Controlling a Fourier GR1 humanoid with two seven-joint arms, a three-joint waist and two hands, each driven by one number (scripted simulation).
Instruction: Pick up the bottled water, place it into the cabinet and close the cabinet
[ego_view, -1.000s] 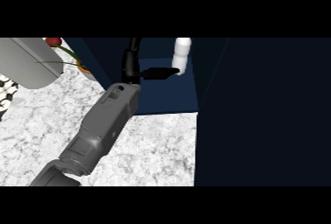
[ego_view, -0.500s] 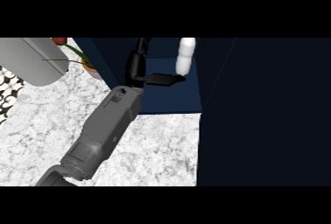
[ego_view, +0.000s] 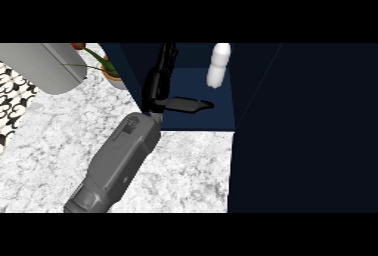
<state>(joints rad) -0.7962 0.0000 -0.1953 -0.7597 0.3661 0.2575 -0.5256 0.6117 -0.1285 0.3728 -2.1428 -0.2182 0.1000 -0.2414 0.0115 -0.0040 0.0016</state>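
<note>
So the bottled water (ego_view: 219, 65) is standing upright inside the cabinet (ego_view: 196, 117), near the back, with nothing holding it. The robot's hand (ego_view: 164, 80) reaches into the same opening with fingers straight and spread from the thumb, apart from the bottle, which looks like a release. Which hand it is can't be told for sure; probably the left. The dark cabinet door (ego_view: 303, 130) stands open on the right, so closing looks like what's left. A potted plant (ego_view: 103, 62) sits beside the cabinet
</note>
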